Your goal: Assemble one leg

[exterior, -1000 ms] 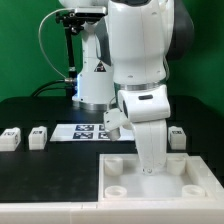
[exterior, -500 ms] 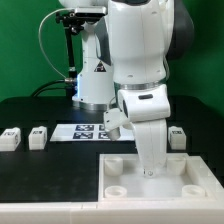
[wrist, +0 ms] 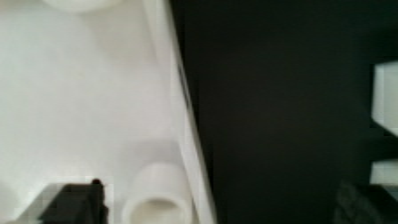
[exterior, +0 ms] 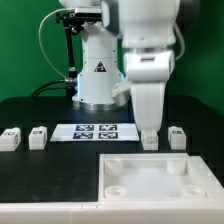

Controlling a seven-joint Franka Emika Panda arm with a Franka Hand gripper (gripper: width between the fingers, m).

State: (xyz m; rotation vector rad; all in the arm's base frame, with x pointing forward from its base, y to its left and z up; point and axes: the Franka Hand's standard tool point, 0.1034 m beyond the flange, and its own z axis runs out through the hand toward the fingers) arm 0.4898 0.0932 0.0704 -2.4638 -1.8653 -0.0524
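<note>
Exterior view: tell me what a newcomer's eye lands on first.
The large white arm fills the middle, its gripper hanging open over the far edge of the big white board with round corner sockets. Small white legs sit on the black table: two at the exterior view's left, two at its right.

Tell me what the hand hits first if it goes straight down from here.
Probably the white board: the open hand hangs over that board's edge, so one finger would meet its rim, the other bare black table. Height is hard to judge.
</note>
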